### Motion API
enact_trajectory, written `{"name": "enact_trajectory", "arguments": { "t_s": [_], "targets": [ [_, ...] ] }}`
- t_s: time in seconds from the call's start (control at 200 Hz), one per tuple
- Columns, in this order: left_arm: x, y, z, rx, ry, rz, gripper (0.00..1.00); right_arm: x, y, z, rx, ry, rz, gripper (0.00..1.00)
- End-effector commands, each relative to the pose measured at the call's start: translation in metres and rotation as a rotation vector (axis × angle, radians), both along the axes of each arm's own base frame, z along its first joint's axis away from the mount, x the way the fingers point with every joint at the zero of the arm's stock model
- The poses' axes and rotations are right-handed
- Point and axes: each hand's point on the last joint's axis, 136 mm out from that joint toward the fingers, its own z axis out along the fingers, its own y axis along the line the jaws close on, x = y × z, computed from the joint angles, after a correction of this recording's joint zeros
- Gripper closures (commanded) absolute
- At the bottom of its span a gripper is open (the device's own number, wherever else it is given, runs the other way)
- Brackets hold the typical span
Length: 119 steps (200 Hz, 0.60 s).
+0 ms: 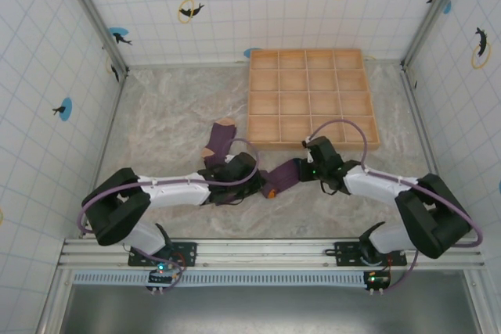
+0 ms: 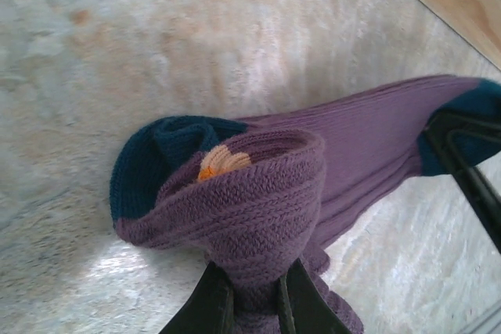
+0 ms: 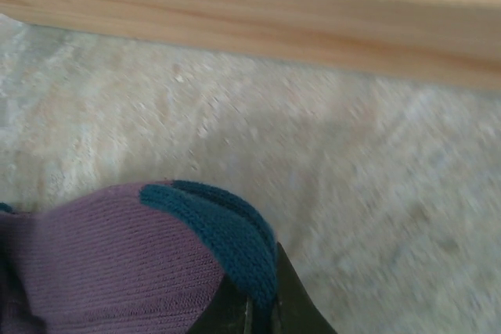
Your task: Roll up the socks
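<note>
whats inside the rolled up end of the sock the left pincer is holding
An orange patch peeks out of the rolled sock, beside a teal band. Anything deeper is covered by purple fabric.

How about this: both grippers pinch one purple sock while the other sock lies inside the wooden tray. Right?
No. The top view shows the other sock lying on the table beside the wooden tray, not inside it. The left gripper and right gripper both pinch one purple sock.

Bright even light, soft shadows, right wrist view blurred
</note>
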Motion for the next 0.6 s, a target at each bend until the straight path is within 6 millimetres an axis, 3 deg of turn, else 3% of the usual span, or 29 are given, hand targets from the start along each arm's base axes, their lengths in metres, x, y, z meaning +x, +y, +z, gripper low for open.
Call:
{"name": "enact_trajectory", "arguments": {
  "t_s": [0.0, 0.075, 0.145, 0.24, 0.345, 0.46, 0.591],
  "targets": [
    [0.001, 0.009, -0.002, 0.004, 0.001, 0.096, 1.0, 0.022, 0.017, 0.014, -0.033, -0.093, 0.113, 1.0],
    [-0.001, 0.009, -0.003, 0.018, 0.001, 0.113, 1.0, 0.026, 0.017, 0.01, -0.062, -0.089, 0.125, 0.99],
    [-0.002, 0.01, -0.006, 0.039, 0.004, 0.136, 1.0, 0.029, 0.016, 0.008, -0.079, -0.094, 0.121, 0.91],
    [-0.006, 0.008, -0.007, 0.04, 0.013, 0.15, 1.0, 0.027, 0.02, 0.012, -0.063, -0.105, 0.14, 0.7],
    [-0.008, 0.004, -0.006, 0.044, 0.011, 0.154, 1.0, 0.02, 0.027, 0.026, -0.032, -0.144, 0.185, 0.55],
    [-0.007, 0.001, -0.004, 0.046, 0.008, 0.155, 1.0, 0.004, 0.032, 0.039, -0.006, -0.183, 0.227, 0.41],
    [-0.006, -0.001, -0.003, 0.043, 0.012, 0.16, 1.0, -0.026, 0.039, 0.047, 0.044, -0.241, 0.288, 0.35]
  ]
}}
